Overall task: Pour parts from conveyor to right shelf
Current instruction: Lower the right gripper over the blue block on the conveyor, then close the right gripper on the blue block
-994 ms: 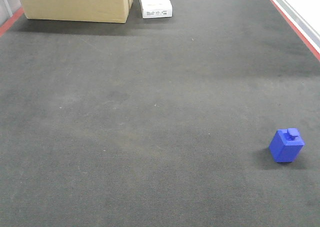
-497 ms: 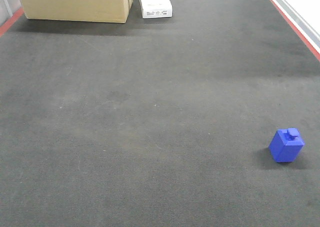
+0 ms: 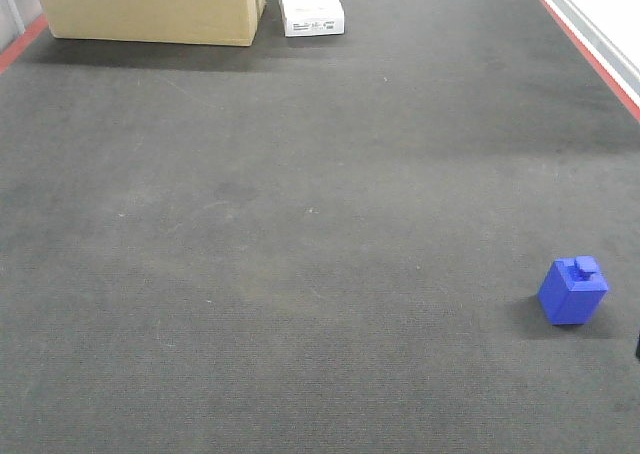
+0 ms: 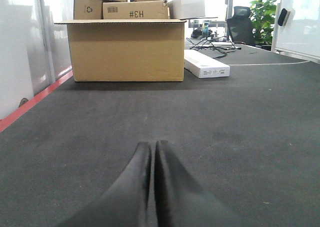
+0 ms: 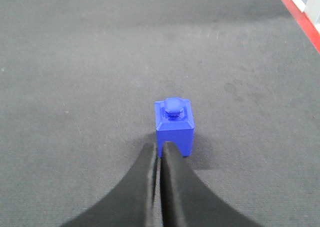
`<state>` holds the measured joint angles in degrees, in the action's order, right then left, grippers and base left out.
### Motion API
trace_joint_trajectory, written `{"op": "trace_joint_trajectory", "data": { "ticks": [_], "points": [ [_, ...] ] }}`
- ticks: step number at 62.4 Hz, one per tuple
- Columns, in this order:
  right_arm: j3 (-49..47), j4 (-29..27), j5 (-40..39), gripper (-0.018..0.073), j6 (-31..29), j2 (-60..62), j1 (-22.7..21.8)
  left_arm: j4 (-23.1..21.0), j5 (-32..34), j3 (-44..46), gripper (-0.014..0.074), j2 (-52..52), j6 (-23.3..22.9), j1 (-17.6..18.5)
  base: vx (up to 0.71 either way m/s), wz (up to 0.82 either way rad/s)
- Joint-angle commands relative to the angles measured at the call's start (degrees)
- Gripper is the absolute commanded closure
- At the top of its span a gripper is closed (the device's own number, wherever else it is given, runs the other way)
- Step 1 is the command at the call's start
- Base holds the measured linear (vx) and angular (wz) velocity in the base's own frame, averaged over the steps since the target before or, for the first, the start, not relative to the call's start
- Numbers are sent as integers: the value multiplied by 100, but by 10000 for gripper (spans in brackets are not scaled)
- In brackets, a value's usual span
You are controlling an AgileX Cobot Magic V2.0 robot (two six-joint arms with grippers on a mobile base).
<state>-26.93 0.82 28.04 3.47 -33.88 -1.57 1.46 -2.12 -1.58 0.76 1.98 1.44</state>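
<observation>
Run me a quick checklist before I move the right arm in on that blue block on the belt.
1. Blue block upright, knob up: ok.
2. Right claw aimed at it: ok, the block is just ahead of the tips, slightly right.
3. Right claw open for a grasp: not ok, shut.
4. Left claw out of the way: ok, shut, over bare belt, facing the cardboard box.
5. Belt around the block free: ok.
6. Destination shelf located: cannot tell, in no view.
</observation>
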Motion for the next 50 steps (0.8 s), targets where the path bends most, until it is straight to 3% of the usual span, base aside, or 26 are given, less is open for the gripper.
{"op": "trace_joint_trajectory", "data": {
  "ticks": [1, 17, 25, 33, 50],
  "points": [
    [-559, 124, 39, 461, -33, -472, 10, -16, 425, -175, 603, 75, -16, 3, 0, 0],
    [-1691, 334, 890, 178, -33, -1960, 10, -16, 425, -175, 603, 75, -16, 3, 0, 0],
    [-2221, 554, 1178, 78, -33, -2575, 10, -16, 425, -175, 603, 75, -16, 3, 0, 0],
    [-2738, 756, 1384, 27, -33, -3192, 10, -16, 425, -175, 603, 75, -16, 3, 0, 0],
    [-3529, 803, 2066, 26, -82, -4362, 10, -16, 425, -175, 603, 75, -16, 3, 0, 0]
  ]
}}
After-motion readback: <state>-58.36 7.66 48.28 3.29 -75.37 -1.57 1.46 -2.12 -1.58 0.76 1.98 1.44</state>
